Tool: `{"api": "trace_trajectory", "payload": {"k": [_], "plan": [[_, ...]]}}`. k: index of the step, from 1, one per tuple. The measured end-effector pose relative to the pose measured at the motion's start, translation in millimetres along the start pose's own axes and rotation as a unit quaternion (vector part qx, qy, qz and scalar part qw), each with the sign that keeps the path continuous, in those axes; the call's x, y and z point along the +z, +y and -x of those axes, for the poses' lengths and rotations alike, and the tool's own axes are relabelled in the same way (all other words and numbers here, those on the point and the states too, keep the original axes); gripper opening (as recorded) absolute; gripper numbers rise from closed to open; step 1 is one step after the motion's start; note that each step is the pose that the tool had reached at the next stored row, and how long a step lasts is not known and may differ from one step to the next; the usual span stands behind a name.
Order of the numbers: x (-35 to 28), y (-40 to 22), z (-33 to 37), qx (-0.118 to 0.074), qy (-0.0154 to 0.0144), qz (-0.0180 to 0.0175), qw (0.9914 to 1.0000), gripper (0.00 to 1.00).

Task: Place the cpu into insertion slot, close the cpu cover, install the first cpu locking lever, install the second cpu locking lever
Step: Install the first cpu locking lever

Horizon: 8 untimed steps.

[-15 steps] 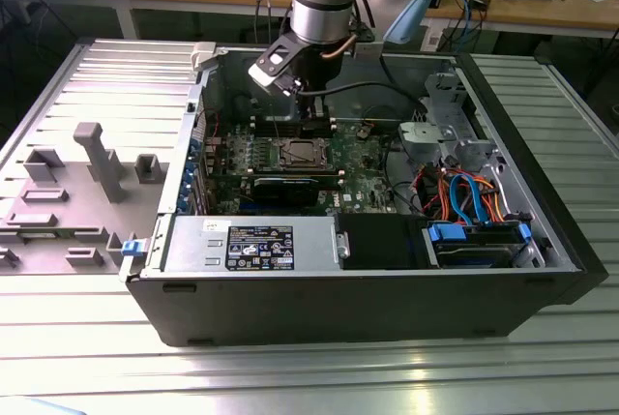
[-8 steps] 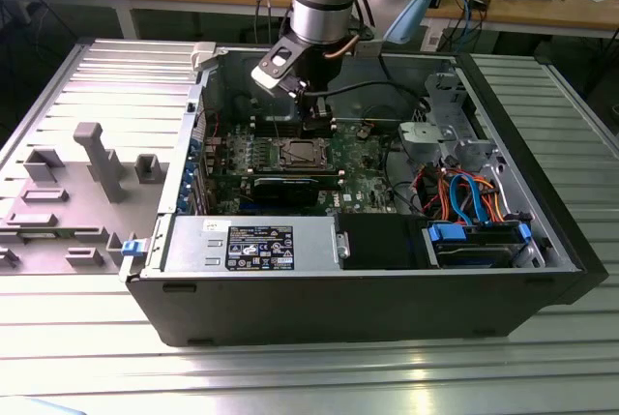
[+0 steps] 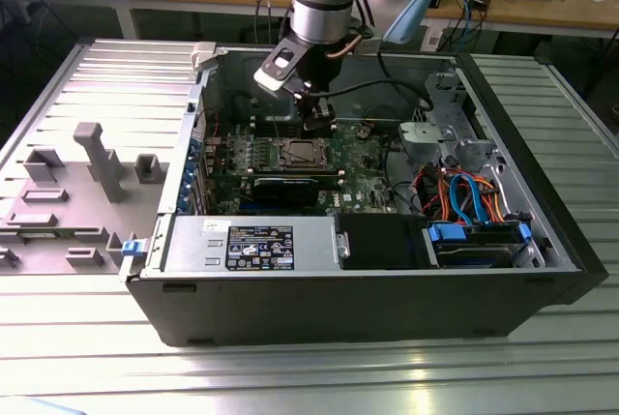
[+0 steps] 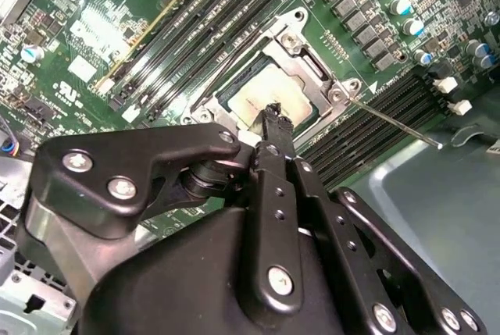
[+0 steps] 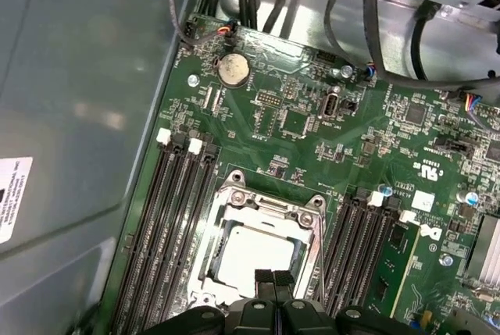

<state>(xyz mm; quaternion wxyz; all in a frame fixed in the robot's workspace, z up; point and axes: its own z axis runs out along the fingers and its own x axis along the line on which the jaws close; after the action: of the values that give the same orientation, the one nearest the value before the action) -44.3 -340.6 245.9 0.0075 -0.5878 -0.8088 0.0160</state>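
Looking down through both wrist views, I have the gripper (image 5: 274, 279) poised directly over the insertion slot (image 3: 300, 153). Its two fingertips are pressed together with nothing visible between them, and they sit just above one edge of the cpu (image 5: 254, 255). The cpu lies flat in the slot, pale face up, and the cpu cover (image 5: 269, 204) appears folded down around it, framing it in its window.

In the second wrist view a thin locking lever (image 4: 398, 126) runs from a corner of the socket, its long axis slanting out over the black memory slots (image 4: 367, 151) and away from the fingertips. I judge it unlatched, though I cannot tell how high it stands.

The green motherboard (image 5: 297, 124) is flat and crowded, with memory slots flanking the socket on both sides. The grey case wall (image 5: 78, 77) and the black cables (image 5: 375, 46) are right at its edge. In the exterior view the arm drops straight into the open computer case (image 3: 368, 309).
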Motion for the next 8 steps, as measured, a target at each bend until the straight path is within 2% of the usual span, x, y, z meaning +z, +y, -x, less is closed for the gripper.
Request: {"api": "trace_trajectory", "payload": {"k": [8], "plan": [[0.0,0.0,0.0,-0.032,-0.0011,0.0002,0.9995,0.11]]}}
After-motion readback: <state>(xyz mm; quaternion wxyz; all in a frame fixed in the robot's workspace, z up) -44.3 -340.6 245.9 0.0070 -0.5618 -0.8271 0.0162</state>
